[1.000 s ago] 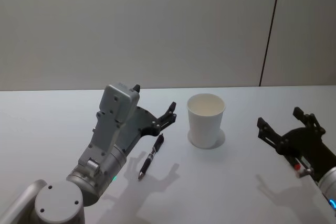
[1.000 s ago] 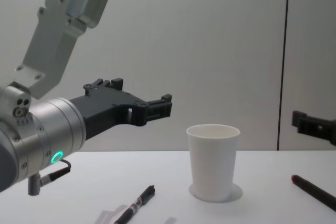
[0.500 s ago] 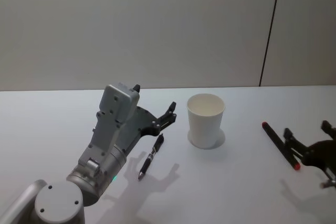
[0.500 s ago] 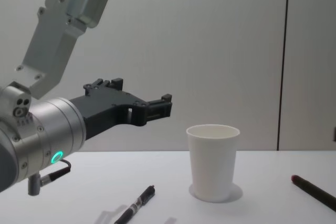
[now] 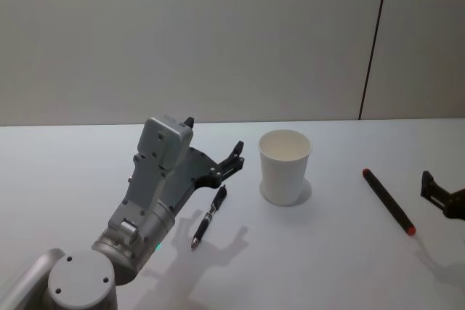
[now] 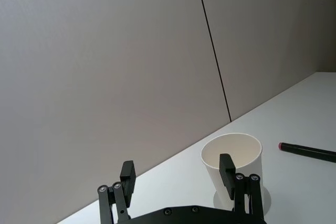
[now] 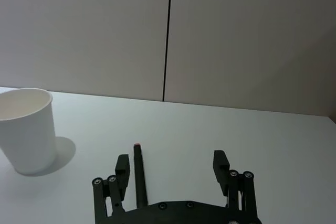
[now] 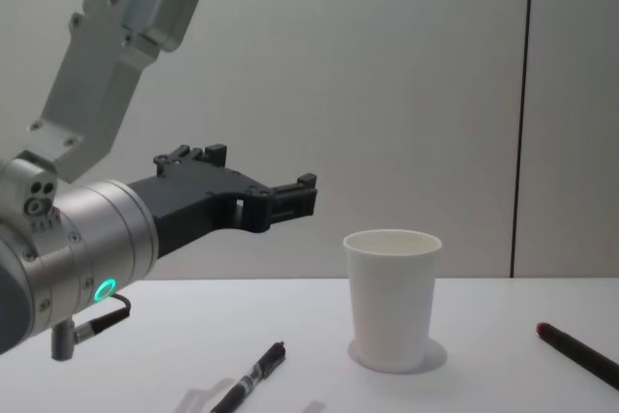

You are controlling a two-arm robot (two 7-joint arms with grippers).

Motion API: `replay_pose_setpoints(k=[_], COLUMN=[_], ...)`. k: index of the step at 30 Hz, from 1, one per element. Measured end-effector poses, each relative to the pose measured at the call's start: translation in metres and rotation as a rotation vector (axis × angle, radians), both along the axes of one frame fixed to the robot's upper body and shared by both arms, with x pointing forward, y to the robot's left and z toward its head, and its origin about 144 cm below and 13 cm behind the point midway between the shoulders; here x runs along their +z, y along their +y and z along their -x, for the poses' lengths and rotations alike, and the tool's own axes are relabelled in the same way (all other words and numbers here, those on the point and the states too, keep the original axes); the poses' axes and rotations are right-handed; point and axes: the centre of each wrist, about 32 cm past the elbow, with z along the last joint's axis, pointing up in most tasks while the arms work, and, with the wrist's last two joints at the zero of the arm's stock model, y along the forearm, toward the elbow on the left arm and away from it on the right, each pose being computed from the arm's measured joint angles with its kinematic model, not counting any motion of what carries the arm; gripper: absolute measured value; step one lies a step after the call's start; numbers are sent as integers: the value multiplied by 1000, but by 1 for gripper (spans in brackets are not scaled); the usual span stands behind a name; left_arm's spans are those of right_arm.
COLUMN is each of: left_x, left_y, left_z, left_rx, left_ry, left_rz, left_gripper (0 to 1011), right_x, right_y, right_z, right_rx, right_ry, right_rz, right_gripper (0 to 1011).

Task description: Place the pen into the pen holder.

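Hovering tool: left gripper (image 6: 177, 177), we see it raised above the table (image 5: 327, 252), high over the black pen, fingers spread wide, gripping no item.
Black pen (image 5: 209, 217): lying flat on the table, left of the pen holder, near it but not touching, set at a slant with its far end leaning toward the cup.
Pen holder (image 5: 285, 168): white paper cup, upright, mid-table, mouth up.
Red-tipped pen (image 5: 387, 200): flat on the table, right of the cup, well apart from it.
Right gripper (image 7: 171, 165): at the right edge in the head view, raised above the table, fingers apart, gripping no item; the red-tipped pen lies lower down, to its left.
Pens we count: 2, both on the table outside the cup.
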Motion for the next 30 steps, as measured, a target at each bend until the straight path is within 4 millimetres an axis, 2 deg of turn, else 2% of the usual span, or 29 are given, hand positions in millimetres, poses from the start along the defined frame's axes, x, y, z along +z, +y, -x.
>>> replay_pose_setpoints(k=[15,30], left_x=[0,0], left_y=[0,0], left_z=[0,0], left_rx=[0,0], left_ry=[0,0], left_rz=[0,0], left_gripper=[1001,1001], right_x=[14,23], right_y=[2,20], right_z=[-37,-78], right_rx=[-60,-89], right_ry=[82,228], right_rz=[12,-36], right_gripper=[1002,1002])
